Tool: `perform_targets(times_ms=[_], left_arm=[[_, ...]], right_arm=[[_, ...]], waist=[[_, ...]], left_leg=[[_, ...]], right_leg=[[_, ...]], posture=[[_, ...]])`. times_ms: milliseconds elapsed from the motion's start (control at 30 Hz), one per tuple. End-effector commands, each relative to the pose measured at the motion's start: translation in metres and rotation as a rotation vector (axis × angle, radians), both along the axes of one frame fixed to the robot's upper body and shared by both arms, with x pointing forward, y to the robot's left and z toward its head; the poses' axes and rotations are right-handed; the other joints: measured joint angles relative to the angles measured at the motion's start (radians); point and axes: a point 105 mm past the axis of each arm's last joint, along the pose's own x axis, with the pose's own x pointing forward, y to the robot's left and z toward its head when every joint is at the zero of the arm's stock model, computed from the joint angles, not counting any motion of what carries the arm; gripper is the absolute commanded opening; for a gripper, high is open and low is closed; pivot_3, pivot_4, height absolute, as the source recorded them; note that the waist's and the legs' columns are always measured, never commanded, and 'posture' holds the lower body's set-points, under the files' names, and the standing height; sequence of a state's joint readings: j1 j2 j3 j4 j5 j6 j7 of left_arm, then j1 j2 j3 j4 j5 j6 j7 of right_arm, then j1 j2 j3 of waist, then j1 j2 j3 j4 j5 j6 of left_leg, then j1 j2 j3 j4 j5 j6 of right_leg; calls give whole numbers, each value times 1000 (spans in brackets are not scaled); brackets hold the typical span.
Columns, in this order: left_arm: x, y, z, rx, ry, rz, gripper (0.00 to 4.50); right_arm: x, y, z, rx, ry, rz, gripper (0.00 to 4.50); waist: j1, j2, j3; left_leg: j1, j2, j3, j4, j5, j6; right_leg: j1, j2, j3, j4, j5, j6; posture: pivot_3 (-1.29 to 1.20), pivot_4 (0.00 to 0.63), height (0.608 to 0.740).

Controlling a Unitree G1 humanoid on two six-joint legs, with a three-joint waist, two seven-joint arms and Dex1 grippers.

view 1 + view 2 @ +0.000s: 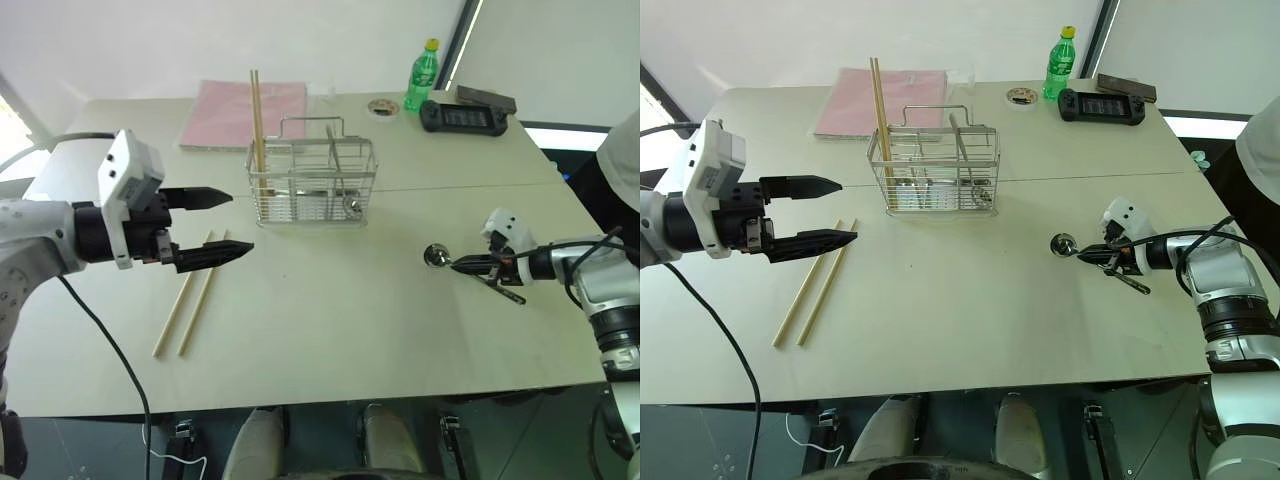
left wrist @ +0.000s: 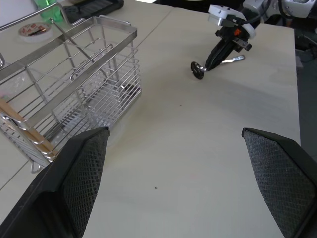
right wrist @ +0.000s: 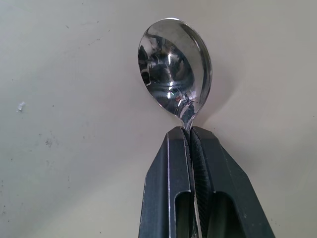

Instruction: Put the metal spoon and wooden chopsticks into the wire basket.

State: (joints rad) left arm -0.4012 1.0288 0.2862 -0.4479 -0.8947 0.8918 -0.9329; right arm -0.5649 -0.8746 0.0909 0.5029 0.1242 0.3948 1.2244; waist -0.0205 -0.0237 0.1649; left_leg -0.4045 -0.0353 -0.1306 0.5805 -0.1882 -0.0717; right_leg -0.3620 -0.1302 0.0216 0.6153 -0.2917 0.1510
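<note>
1. Right wrist view: right end effector [image 3: 190, 136] clenched on the neck of the metal spoon [image 3: 174, 69]; both black fingers pressed flat against the thin handle, bowl sticking out just past the tips, hollow side facing the camera.
2. Head views: that spoon sits low over the table [image 1: 330, 330] on the right side, bowl end toward the left, handle running back between the fingers. Whether the bowl touches the table surface cannot be told.
3. Left end effector [image 1: 220, 222] released, fingers spread wide with nothing between them, held above the table on the left, pointing toward the right.
4. Wire basket [image 1: 312, 183] stands upright on the far-middle part of the table, arched handle on top.
5. One pair of wooden chopsticks [image 1: 257, 125] stands upright in the basket's left compartment, tips rising well above the rim.
6. Second pair, loose chopsticks [image 1: 190, 295], lies flat on the table near-left of the basket, side by side, just below the left end effector.
7. Far edge: pink folder [image 1: 245, 113] left of centre, green bottle [image 1: 421, 75], tape roll [image 1: 384, 106], black handheld controller [image 1: 466, 115] at far right.
8. Basket and spoon well apart.
</note>
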Motion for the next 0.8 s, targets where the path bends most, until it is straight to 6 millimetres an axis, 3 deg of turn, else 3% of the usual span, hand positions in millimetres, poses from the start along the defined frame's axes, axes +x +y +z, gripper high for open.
perform_targets(times_ms=[33,200,300,400,600,700,800], left_arm=[[-3,-2,10,12,-40,-21,4500],[-7,-5,11,5,-30,-58,4500],[-5,-6,13,5,-38,-60,4500],[-4,-6,13,5,-45,-57,4500],[3,-1,20,-10,-83,-21,4500],[8,1,26,-26,-105,-1,4500],[12,2,30,-35,-120,10,4500]], right_arm=[[0,1,2,6,-12,3,68],[-1,1,2,10,-39,-7,68],[0,8,15,45,-101,7,68],[-5,28,47,154,-165,65,68],[-19,71,146,479,-336,211,68],[-7,88,198,630,-453,196,68],[9,102,236,765,-551,147,68]], waist=[[0,0,0],[1,0,0],[2,0,0],[-2,1,1],[0,4,2],[0,4,2],[0,3,2]], left_leg=[[0,0,0,0,0,0],[0,0,0,0,0,0],[0,0,0,0,0,0],[0,0,0,0,0,0],[-1,1,-1,0,0,0],[-1,1,-1,0,0,0],[-1,2,-1,0,0,0]], right_leg=[[0,0,0,0,0,0],[0,0,0,0,0,0],[0,0,0,0,0,0],[0,0,0,0,0,0],[-2,1,0,2,0,0],[-2,2,0,1,0,0],[-2,2,0,1,0,0]], posture=[[0,150,731],[0,150,731],[0,150,731],[0,150,731],[0,150,731],[0,150,731],[0,150,731]])
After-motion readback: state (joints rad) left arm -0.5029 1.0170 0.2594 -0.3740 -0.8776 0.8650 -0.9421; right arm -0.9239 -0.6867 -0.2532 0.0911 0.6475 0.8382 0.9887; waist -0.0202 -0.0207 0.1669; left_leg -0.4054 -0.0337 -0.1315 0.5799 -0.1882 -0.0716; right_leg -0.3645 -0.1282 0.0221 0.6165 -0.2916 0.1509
